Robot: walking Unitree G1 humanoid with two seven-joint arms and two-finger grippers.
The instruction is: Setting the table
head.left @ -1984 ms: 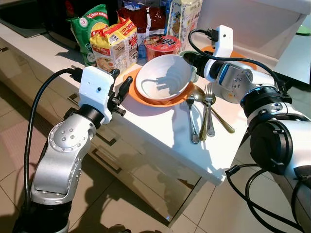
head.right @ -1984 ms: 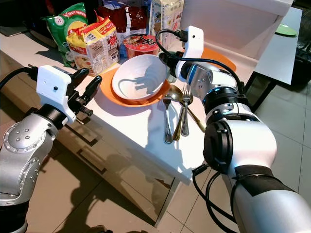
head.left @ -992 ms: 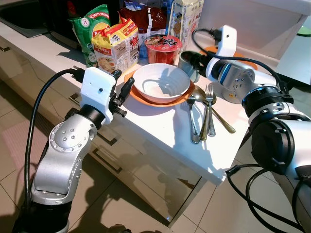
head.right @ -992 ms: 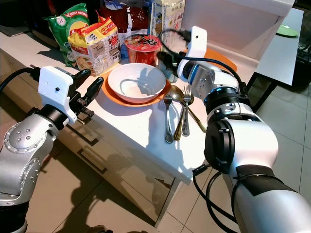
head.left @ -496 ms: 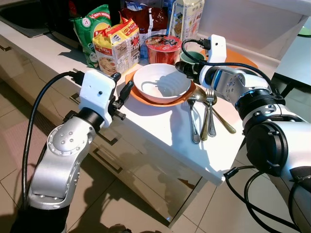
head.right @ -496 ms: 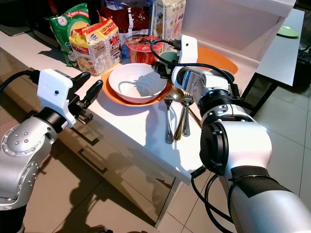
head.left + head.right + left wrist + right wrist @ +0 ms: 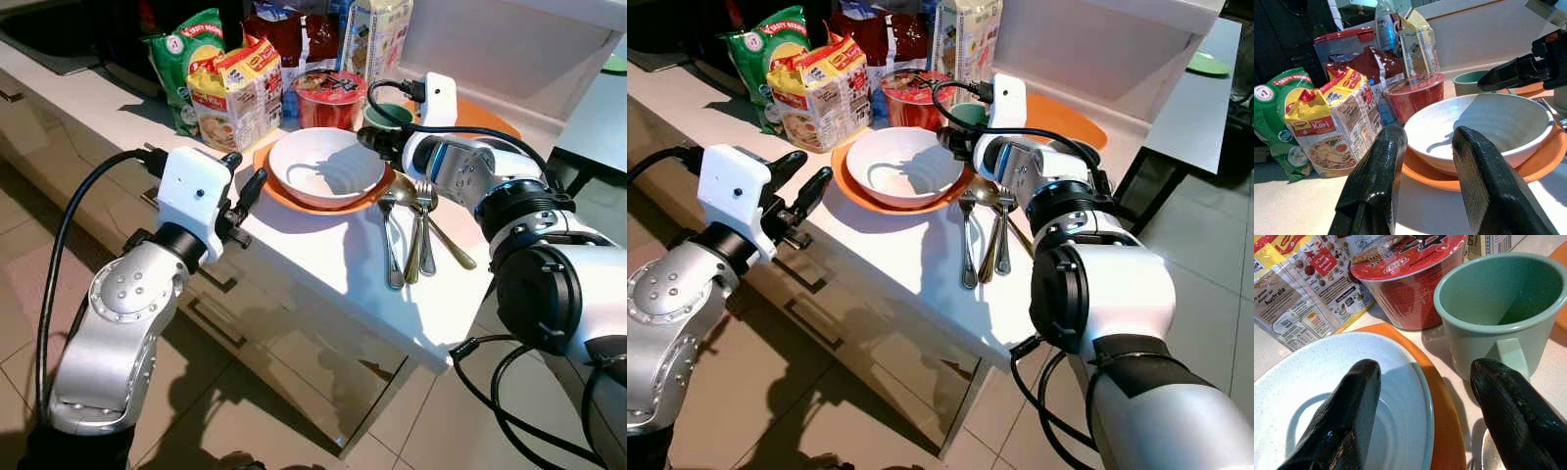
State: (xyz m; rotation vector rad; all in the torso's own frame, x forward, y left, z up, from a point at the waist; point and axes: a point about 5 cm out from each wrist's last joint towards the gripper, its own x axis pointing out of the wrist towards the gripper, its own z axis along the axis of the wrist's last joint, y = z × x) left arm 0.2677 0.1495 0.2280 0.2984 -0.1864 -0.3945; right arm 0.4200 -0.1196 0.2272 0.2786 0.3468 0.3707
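**White counter, bowl on its plate, both grippers open beside it**

White countertop (image 7: 323,264) runs above pale drawer fronts and a tiled floor, and near its middle the white bowl (image 7: 326,166) sits upright on an orange plate (image 7: 294,196), glossy and faintly speckled. The right gripper (image 7: 1425,406) hovers over the bowl's far rim, fingers (image 7: 1347,421) spread wide, one above the bowl and plate edge, the other beside a green mug (image 7: 1501,308). That mug stands just behind the plate; its handle faces the wrist camera. Touching neither, a red instant-noodle cup (image 7: 1405,274) with a foil lid bearing black brush-style characters stands next to the mug.

Just beside the plate on the robot's right lie metal cutlery: a spoon (image 7: 389,245), a fork (image 7: 424,230) and a gold-toned spoon (image 7: 431,220), handles overlapping slightly.

The left gripper (image 7: 1425,181) is held off the counter's front edge near the plate, its fingers (image 7: 1376,186) parted and gripping nothing; its wrist view looks between them straight at the bowl.

Behind the plate stand packets: a yellow Maggi noodle multipack (image 7: 1332,132) reading "Kari", a green bag (image 7: 1273,117) marked "Tasty Wafers" and "#1", a dark red crinkled bag (image 7: 1364,61), and a tall printed carton (image 7: 965,39). The left wrist view adds a clear container with a red lid (image 7: 1342,41) and a bottle (image 7: 1383,24) behind them. A second orange plate (image 7: 1068,117) lies at the back near a white wall panel
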